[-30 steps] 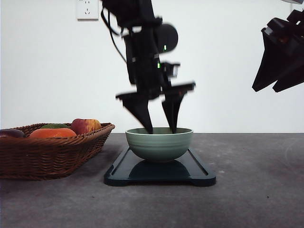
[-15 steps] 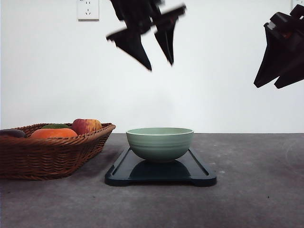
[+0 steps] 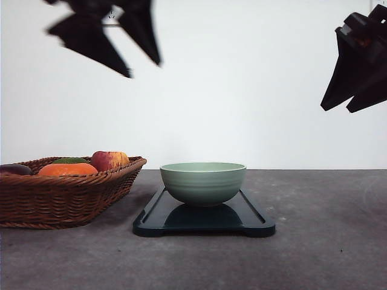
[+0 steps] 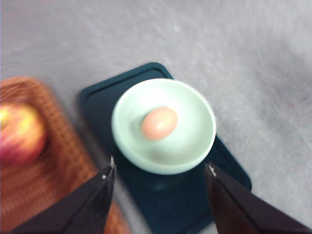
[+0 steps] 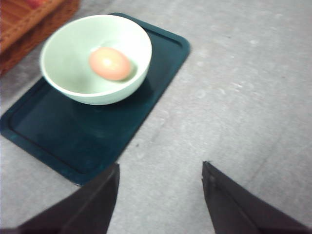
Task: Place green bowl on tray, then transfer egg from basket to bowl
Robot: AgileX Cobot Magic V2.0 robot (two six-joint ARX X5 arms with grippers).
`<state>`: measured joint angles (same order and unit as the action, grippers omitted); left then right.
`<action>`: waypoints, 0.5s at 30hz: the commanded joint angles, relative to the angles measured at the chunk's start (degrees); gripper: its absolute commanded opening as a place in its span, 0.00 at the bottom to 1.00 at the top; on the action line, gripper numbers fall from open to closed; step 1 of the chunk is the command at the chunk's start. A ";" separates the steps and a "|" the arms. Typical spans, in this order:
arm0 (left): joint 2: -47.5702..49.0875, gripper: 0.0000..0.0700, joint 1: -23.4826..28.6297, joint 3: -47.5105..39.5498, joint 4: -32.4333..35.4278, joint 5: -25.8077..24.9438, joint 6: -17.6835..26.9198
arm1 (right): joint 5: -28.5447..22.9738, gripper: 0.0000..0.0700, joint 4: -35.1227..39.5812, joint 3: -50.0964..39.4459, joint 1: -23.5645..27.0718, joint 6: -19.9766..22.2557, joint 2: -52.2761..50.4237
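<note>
The front camera sits low at table height, facing the back wall with the green bowl (image 3: 203,183) on the tray (image 3: 204,219) near centre and the basket (image 3: 66,190) at nine o'clock, while both wrist cameras look steeply down from above on that same bowl and tray.

— What sort of place are you working in here?

— You're at a staged test bench, a lab-like setup rather than a lived-in kitchen. You have a bare grey tabletop (image 3: 314,254) running back to a plain white wall (image 3: 242,90), with one wall socket (image 3: 110,18) at about 11 o'clock of the front view.

— Anything homely?

— Only props: a wicker basket (image 3: 66,196) of fruit at your 9 o'clock, and a green bowl (image 3: 203,181) on a dark tray (image 3: 254,220) dead centre. Around them the surface is unfurnished.
</note>
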<state>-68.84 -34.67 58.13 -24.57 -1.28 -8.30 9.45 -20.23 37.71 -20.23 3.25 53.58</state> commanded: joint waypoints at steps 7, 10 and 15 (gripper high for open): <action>15.19 0.50 3.09 -16.37 1.44 0.24 -1.72 | 2.95 0.48 0.48 0.11 -0.26 0.64 0.17; 19.21 0.50 4.48 -18.24 1.39 0.24 -1.68 | 4.80 0.48 0.50 0.11 -0.28 0.64 0.17; 22.36 0.49 5.26 -18.23 0.53 -0.04 -2.41 | 6.15 0.48 0.03 0.11 -0.26 0.70 0.17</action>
<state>-46.21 -29.12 39.29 -24.37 -1.32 -10.21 15.37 -20.41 37.71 -20.23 3.25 53.58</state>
